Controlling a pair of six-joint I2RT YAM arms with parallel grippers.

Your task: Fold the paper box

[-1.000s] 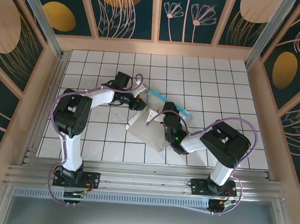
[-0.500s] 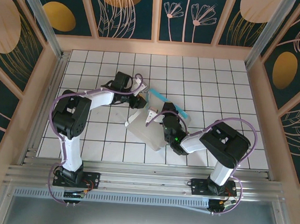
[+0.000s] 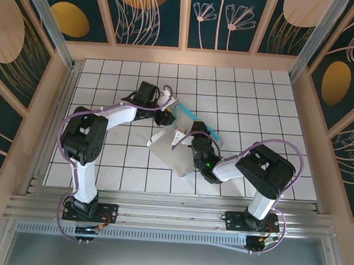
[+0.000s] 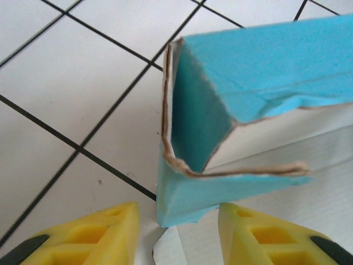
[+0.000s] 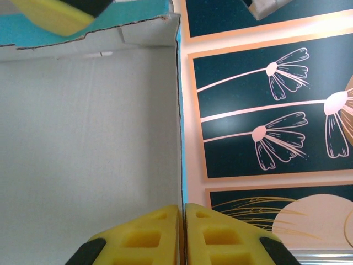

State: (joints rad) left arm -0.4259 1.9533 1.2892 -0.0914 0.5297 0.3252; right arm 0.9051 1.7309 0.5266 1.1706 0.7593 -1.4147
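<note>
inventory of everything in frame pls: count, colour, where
paper box: 1, white one face, teal the other, partly folded, mid-table between the grippers
table: 1, white tiles with dark grid lines, enclosure floor
wall panels: several, dark teal with gold and pink plant motifs, left, back and right of the table
rail: 1, silver metal, near edge under the arm bases
left arm: 1, black and white, purple cable
right arm: 1, black and white, purple cable
left gripper: 1, yellow fingers, open, either side of a teal box corner
right gripper: 1, yellow fingers, shut on a box wall edge
</note>
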